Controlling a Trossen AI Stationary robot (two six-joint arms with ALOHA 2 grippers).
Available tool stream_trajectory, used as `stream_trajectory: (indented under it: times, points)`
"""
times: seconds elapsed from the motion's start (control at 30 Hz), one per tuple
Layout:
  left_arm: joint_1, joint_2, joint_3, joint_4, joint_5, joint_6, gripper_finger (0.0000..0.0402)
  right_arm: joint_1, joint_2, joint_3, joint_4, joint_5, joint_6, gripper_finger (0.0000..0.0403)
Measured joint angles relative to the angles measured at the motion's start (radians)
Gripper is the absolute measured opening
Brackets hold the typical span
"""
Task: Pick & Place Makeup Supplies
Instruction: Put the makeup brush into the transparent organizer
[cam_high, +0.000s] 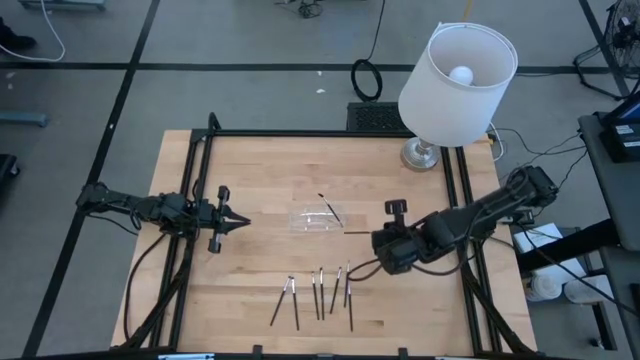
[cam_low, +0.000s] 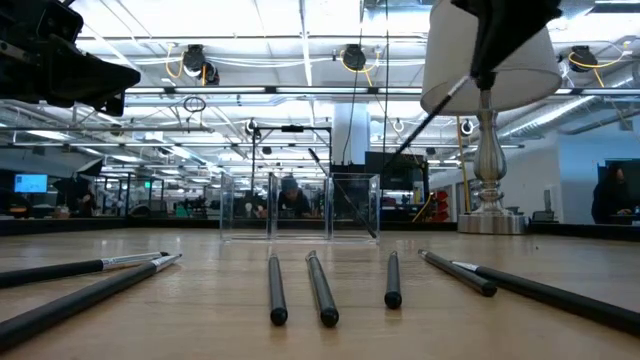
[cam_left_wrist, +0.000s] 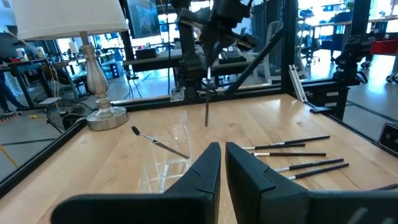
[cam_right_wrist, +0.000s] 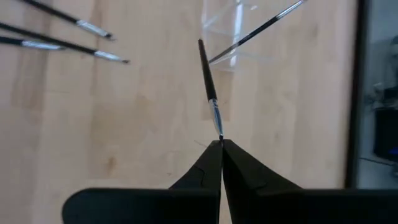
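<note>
Several thin dark makeup brushes (cam_high: 320, 292) lie side by side on the wooden table near its near edge; they also show in the low view (cam_low: 322, 290). One more brush (cam_high: 331, 210) rests slanting in the small clear tray (cam_high: 312, 220). My right gripper (cam_high: 375, 238) hovers right of the tray, shut on another brush (cam_right_wrist: 209, 81). My left gripper (cam_high: 243, 222) waits shut left of the tray, touching nothing. My right gripper pinches the brush by its silvery end (cam_right_wrist: 217, 127) between the two fingertips (cam_right_wrist: 211, 155). The brush runs on in line with the fingers, not across them. It is lifted clear of the table and points down from the gripper (cam_left_wrist: 206, 102), its free end toward the tray.
A table lamp with a white shade (cam_high: 457, 70) stands on its metal base (cam_high: 423, 155) at the far right corner. A black frame rail (cam_high: 300, 133) borders the table. Bare wood lies between the tray and the row of brushes.
</note>
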Motion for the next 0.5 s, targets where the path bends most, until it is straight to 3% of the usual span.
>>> stream_trajectory:
  times: [0.5]
  points:
    - [0.0, 0.0, 0.0, 0.0, 0.0, 0.0, 0.0031, -0.097, 0.0, 0.273, 0.012, 0.141, -0.321, 0.0]
